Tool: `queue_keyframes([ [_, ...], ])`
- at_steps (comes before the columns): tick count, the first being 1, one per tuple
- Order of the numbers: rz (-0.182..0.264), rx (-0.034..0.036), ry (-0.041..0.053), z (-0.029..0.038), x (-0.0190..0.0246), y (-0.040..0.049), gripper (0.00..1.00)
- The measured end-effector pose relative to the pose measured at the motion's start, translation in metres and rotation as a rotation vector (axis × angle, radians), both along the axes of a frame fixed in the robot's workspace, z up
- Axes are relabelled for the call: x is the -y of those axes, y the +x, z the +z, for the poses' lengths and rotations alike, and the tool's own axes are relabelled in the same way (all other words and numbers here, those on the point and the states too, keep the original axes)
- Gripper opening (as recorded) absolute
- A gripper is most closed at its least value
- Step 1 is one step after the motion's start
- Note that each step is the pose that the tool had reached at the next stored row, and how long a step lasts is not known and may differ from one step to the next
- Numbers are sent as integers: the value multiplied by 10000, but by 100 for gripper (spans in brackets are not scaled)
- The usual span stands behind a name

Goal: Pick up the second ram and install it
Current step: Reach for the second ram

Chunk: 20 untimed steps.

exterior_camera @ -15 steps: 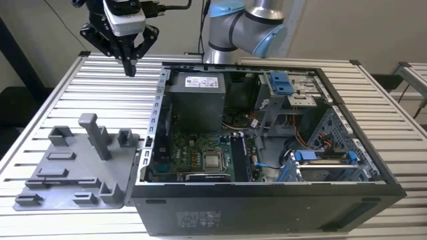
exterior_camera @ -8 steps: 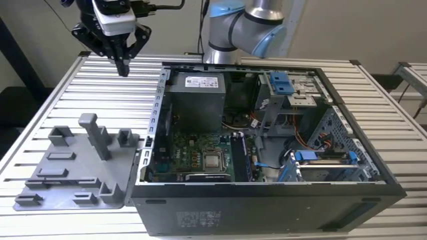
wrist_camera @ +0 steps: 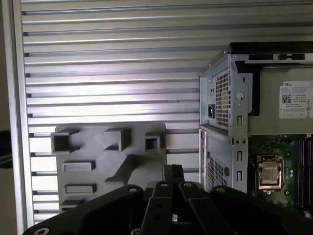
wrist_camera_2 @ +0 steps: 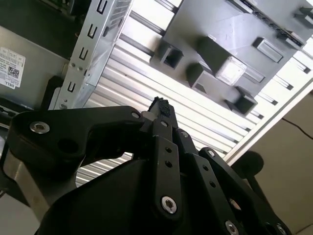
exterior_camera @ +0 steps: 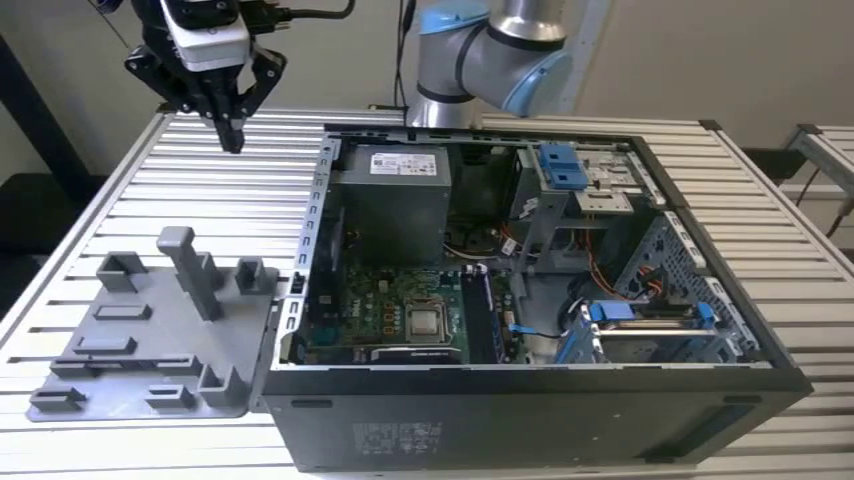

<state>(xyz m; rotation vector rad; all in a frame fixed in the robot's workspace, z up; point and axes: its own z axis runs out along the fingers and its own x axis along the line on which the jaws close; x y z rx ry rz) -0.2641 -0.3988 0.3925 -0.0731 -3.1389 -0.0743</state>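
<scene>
The gripper is held above the table, fingers pressed together. The second ram is not between them.

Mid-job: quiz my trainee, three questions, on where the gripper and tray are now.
1. True or false: the black two-finger gripper hangs above the open black computer case.
2. The grey plastic tray with posts lies: A) inside the case; B) on the slatted metal table, at the exterior view's left of the case; C) atop the case.
3. Fill in: the gripper's fingers are ___ (open/shut).
Key: 1 false, it hangs above the table; 2 B; 3 shut.
</scene>
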Motion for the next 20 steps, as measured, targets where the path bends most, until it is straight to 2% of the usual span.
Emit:
queue_keyframes([
  [20, 32, 0, 0, 0, 0, -337, 11],
])
